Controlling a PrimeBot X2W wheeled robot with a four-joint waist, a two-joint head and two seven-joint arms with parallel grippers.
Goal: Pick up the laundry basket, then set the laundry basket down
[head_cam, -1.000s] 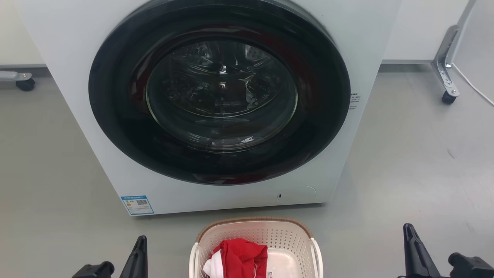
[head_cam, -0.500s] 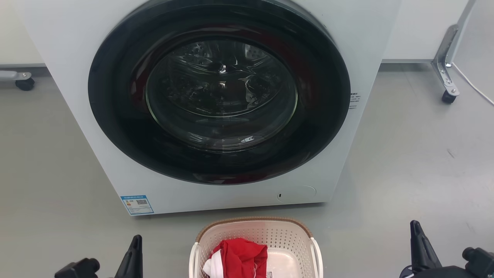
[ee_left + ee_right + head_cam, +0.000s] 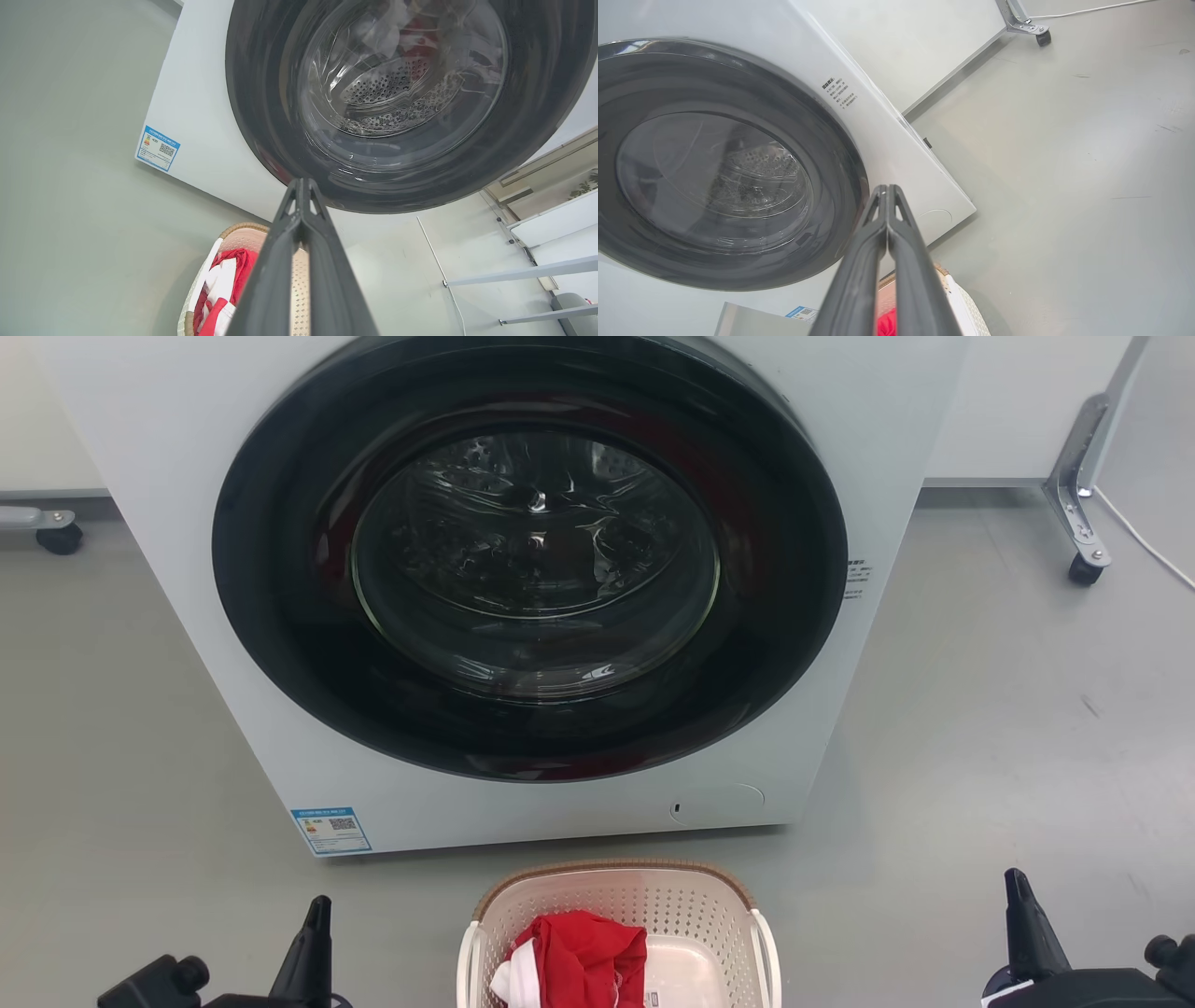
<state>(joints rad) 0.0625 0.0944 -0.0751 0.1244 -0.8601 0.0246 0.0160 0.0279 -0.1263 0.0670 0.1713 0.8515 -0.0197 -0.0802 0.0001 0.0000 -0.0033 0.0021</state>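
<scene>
Both grippers have slid outward in the head view since a second ago: the left gripper [image 3: 317,919] sits further toward the left edge and the right gripper [image 3: 1018,896] further toward the right, each now well apart from the laundry basket [image 3: 653,905], which has not shifted. It stands on the grey floor [image 3: 980,728] midway between them, its brown rim near the washer [image 3: 187,476] with a narrow strip of floor between, and its near part is cut off by the bottom edge of the head view. A red garment [image 3: 583,952] and something white [image 3: 512,982] lie inside it. Bare floor lies open on both sides of the basket, widest to the right, where it runs back to a metal leg on a caster [image 3: 1078,504] and a white cable [image 3: 1148,546]; another caster [image 3: 58,537] stands far left. The washer's dark round door [image 3: 532,560] is closed. In each wrist view the two dark fingers are pressed together at the tips, holding nothing. A blue label [image 3: 331,831] with a QR code sits at the washer's lower left corner, and a small block of print [image 3: 857,581] beside the door's right edge; neither is legible.
</scene>
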